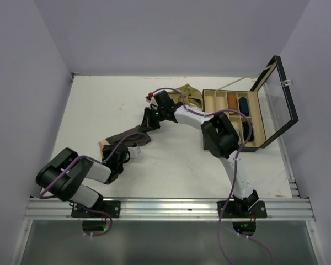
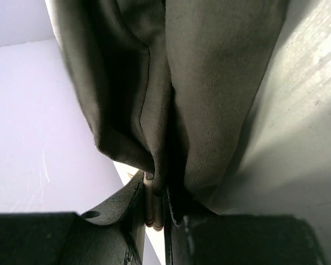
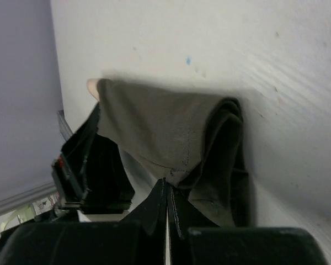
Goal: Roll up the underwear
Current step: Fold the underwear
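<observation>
— Where does the dark brown underwear [image 1: 129, 137] sit?

— It hangs stretched between the 2 arms, over the left part of the desk [image 1: 94, 105]. It runs as a long, narrow band from lower left to upper right in the top view, and its beige waistband end shows near the left arm.

— What is the left claw [image 1: 119, 154] doing?

— It is clamped on that garment. In the left wrist view, the left claw [image 2: 157, 194] has its 2 fingers pressed close, with folds of the dark brown underwear [image 2: 209, 83] pinched between them and rising in thick pleats.

— And the right claw [image 1: 149, 122]?

— Also closed on it, at the far end. The right wrist view shows the right claw [image 3: 168, 186] with its jaws together, nipping a corner of the dark brown underwear [image 3: 165, 130]. From there the cloth spreads toward the other arm and bunches into a fold on the right side.

— Does the cloth touch the desk?

— The pictures do not settle that. A shadow lies under it in the right wrist view.

— Where is the other pair?

— The olive-tan underwear [image 1: 190, 95] lies crumpled on the desk at the far side, just beside the left end of the box [image 1: 285, 88]. No claw touches it.

— And the box?

— It stands at the right of the desk, its lid tilted open, with divided compartments inside.
</observation>
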Controlling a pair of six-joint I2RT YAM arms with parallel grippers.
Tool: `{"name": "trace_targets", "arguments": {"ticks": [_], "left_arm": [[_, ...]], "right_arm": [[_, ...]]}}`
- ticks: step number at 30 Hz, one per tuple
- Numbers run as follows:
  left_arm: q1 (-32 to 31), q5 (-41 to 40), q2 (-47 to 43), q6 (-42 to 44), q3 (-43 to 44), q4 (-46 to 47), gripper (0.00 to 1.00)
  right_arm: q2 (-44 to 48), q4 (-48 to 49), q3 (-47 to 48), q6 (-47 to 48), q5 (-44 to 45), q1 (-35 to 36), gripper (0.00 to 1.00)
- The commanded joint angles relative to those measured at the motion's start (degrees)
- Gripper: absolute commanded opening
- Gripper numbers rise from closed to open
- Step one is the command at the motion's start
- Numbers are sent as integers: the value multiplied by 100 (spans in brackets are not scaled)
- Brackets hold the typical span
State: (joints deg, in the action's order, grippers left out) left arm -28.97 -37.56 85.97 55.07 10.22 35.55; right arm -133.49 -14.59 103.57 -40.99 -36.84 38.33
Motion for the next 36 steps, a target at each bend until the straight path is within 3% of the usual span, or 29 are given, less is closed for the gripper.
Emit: {"name": "trace_targets", "arguments": {"ticks": [1, 8, 11, 14, 25, 29, 36], "left_arm": [[-3, 776, 148, -506, -284, -778, 19], [5, 1452, -1265, -611, -74, -2103, 20], [-3, 1866, -1943, -734, 181, -3043, 25], [6, 2121, -2443, -673, 235, -3851, 37], [6, 2200, -3551, -199, -29, -5145, 45], [6, 2419, -4455, -14, 68, -6118, 57], [6, 3017, -5284, 22, 428, -7237, 65]], "right_arm": [[131, -175, -363, -67, 0, 105, 0], [-476, -421, -346, 337, 299, 131, 0], [-590, -632, -206, 521, 457, 131, 0], [-643, -755, -48, 688, 572, 131, 0], [-591, -1151, 137, 1294, 520, 122, 0], [-573, -1362, 259, 1874, 503, 105, 0], [-529, -1546, 453, 2420, 432, 114, 0]]}}
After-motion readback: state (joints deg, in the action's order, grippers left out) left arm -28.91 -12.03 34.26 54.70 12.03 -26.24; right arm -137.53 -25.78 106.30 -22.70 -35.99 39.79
